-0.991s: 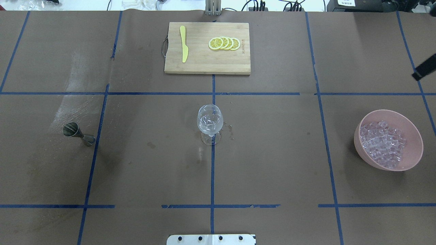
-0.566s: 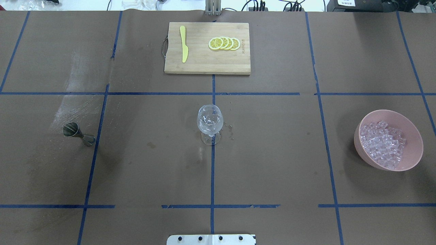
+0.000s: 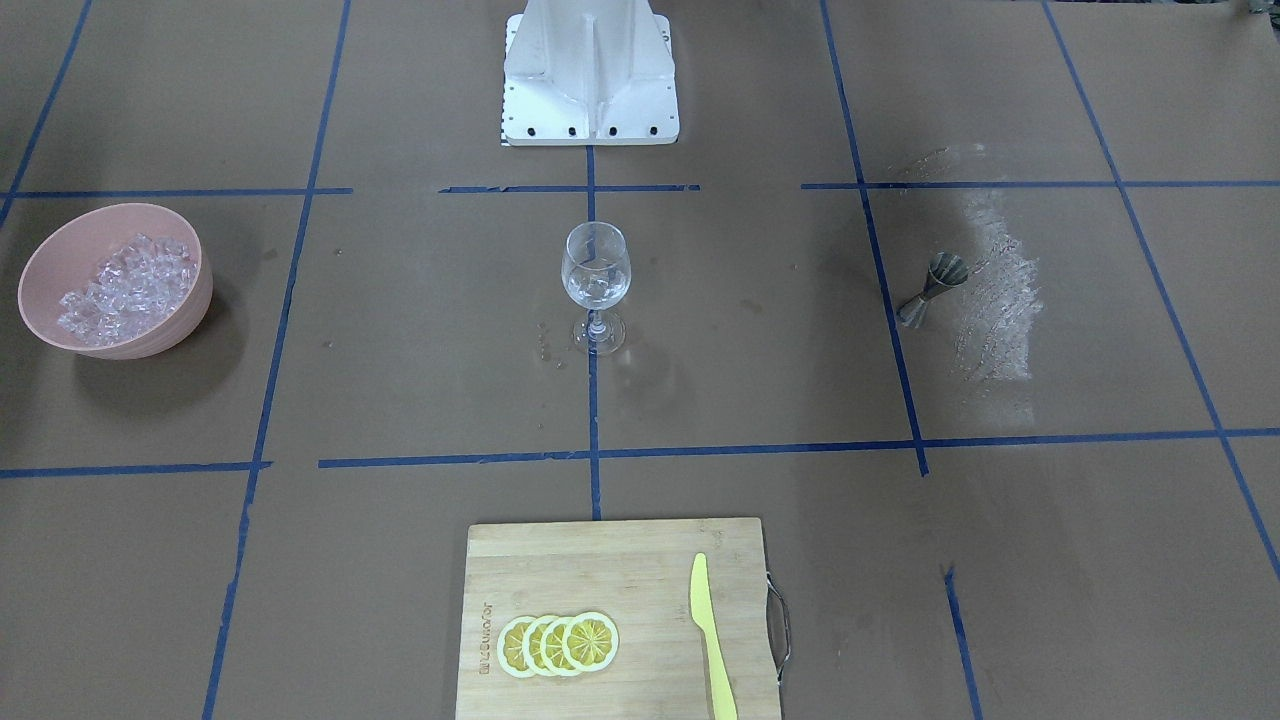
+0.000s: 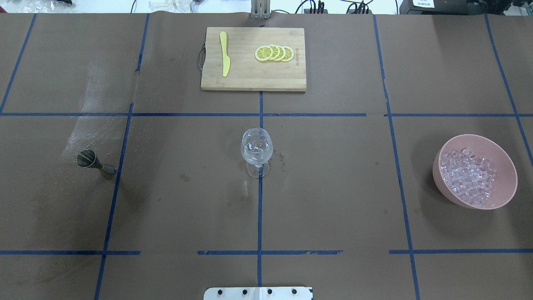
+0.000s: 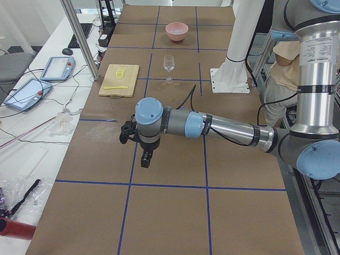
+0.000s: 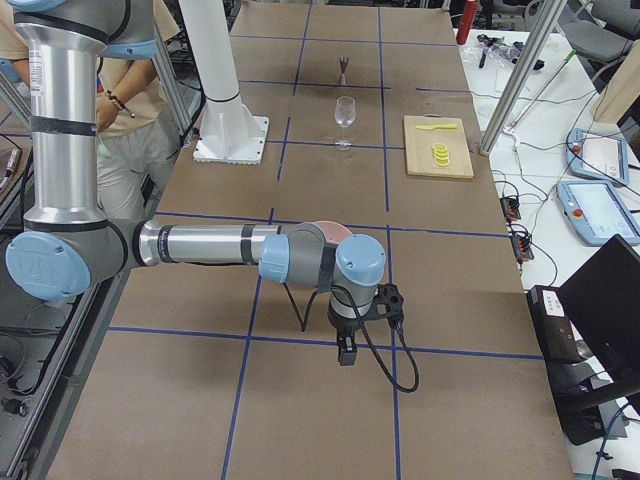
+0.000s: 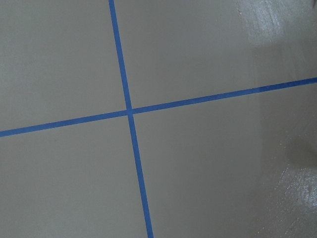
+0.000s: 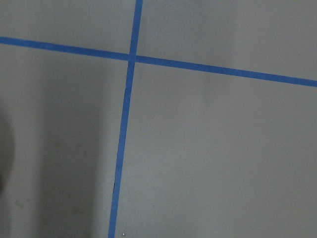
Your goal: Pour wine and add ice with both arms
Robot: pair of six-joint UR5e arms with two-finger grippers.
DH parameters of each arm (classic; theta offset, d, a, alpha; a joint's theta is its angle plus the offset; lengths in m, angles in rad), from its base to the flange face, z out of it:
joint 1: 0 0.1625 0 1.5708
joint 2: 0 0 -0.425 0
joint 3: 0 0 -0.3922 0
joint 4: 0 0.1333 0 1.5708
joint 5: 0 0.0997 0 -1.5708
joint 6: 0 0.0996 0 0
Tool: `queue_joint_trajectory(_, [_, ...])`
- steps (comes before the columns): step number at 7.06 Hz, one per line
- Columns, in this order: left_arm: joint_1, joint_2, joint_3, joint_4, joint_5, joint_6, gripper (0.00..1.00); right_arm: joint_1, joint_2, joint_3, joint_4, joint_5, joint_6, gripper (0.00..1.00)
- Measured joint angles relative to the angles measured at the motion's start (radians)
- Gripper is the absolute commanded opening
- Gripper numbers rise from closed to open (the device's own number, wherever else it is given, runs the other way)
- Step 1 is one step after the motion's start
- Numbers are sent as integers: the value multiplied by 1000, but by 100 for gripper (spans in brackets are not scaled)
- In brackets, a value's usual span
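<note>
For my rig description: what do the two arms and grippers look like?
The left arm and the right arm are silver-grey tubes with pale blue joint caps. The left gripper and the right gripper are black. A black cable loops beside the right gripper.

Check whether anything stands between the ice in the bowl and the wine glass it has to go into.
Nothing visible does. Between the ice in the pink bowl and the glass there is only taped brown paper. The cutting board lies off that line, and the measuring cup stands on the glass's far side.
</note>
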Motion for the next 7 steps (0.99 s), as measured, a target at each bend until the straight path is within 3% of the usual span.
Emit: queue_joint_trajectory(7, [4, 4, 1, 1, 0, 1, 100, -33, -7, 8, 61, 27, 78, 100])
